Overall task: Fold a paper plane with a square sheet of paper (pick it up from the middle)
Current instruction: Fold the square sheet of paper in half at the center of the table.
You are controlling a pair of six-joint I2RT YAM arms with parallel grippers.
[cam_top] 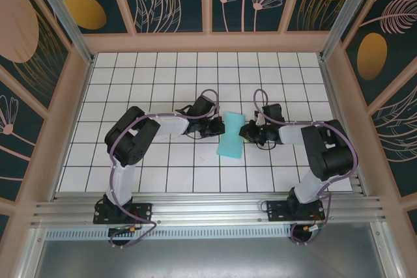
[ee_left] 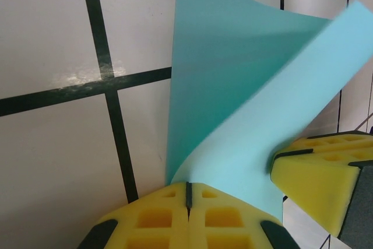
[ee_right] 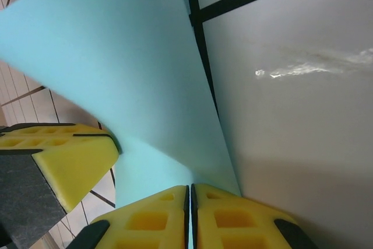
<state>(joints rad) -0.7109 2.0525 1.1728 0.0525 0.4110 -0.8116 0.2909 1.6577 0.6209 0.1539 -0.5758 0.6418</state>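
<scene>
The square sheet of paper (cam_top: 230, 136) is held near the middle of the white gridded tabletop (cam_top: 163, 76), between the left pincer (cam_top: 212, 128) on one side and the right pincer (cam_top: 249, 133) on the other. In the left wrist view the yellow pads (ee_left: 157, 217) of the left pincer are seen pressed together, with the teal sheet rising out of the seam between them. In the right wrist view the right pincer's pads (ee_right: 233, 217) are nearly closed on the opposite side of the sheet. The paper is bowed into a soft curve, pulled in at the waist where it is pinched and spreading out towards both ends. No sharp crease can be made out, and neither a pointed nose nor a centre ridge is to be seen. The pick-up from the middle is therefore judged done, and a first fold is judged only just begun. The creasing, the nose folds and the wings are judged to be left. Whether the far edge touches the tabletop cannot be told.
</scene>
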